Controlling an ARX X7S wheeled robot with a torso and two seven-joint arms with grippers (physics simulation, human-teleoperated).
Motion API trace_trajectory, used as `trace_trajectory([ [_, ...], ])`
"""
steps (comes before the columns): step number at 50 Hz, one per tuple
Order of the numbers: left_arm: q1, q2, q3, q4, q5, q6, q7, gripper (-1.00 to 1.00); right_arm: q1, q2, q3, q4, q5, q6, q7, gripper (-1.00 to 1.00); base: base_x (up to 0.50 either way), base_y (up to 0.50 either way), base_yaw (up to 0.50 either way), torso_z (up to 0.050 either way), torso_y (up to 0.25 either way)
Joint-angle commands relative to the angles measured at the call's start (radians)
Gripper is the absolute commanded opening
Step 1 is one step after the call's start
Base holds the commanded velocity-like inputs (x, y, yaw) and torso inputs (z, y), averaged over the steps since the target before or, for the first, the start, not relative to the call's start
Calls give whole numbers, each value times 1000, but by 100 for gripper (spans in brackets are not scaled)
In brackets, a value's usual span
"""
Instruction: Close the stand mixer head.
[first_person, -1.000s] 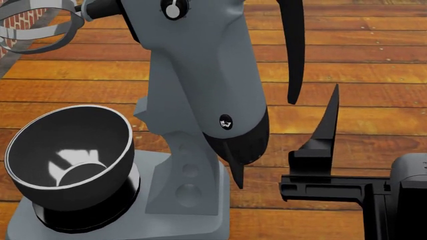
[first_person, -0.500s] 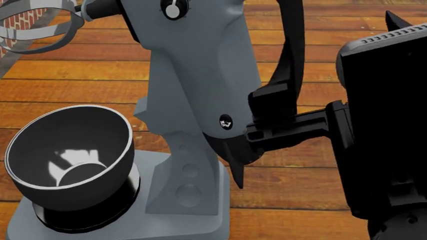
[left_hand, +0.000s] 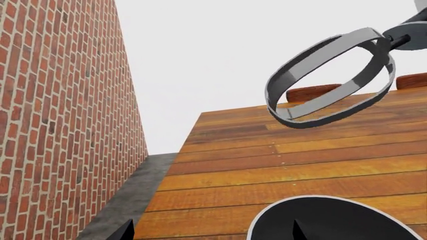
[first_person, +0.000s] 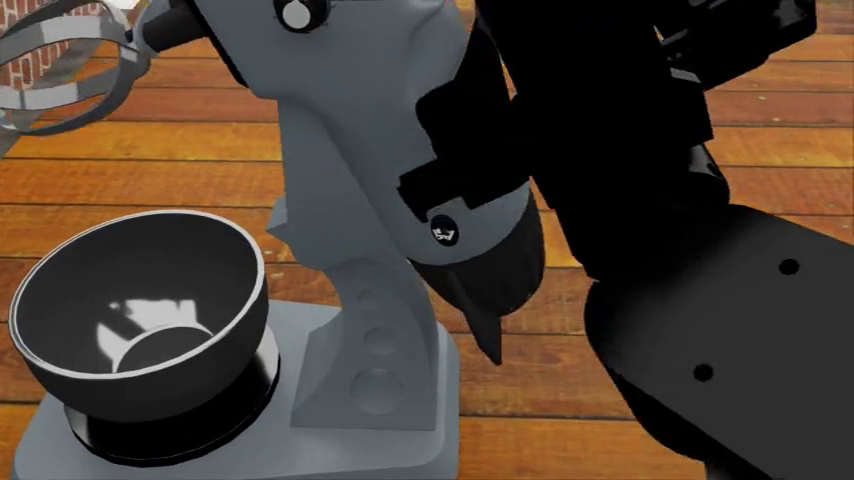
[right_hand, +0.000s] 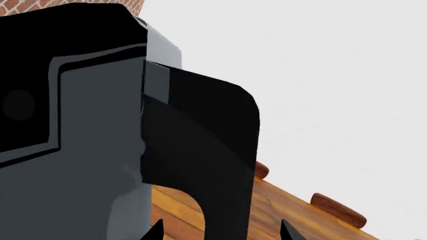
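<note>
The supporting surface is a wooden plank countertop (first_person: 694, 130) with warm orange-brown boards running side to side in the head view, separated by thin dark seams. In the left wrist view a red brick wall (left_hand: 60, 125) with pale mortar joints stands along one side, and a narrow grey strip (left_hand: 137, 190) lies between the wall's foot and the edge of the planks. Beyond the far edge of the planks the background (left_hand: 213, 55) is a flat, evenly lit off-white with no visible detail, and rounded brown wooden pieces (right_hand: 337, 210) show along that edge.
</note>
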Motion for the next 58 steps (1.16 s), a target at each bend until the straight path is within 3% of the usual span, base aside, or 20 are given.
trace_trajectory([
  [1, 14, 10, -52, 4, -15, 11, 3, 100, 67, -156, -178, 168, -104, -39, -195, 100, 11, 6, 12, 0, 0],
  [24, 32, -51, -150, -5, -171, 39, -80, 100, 208, -386, -494, 395, -247, -134, -434, 100, 8, 6, 10, 0, 0],
  [39, 57, -65, -180, -11, -202, 77, -78, 100, 174, -500, -577, 525, -282, -206, -478, 100, 5, 3, 2, 0, 0],
  [58, 75, -84, -186, -15, -213, 101, -89, 100, 169, -482, -516, 457, -236, -186, -414, 100, 9, 11, 15, 0, 0],
])
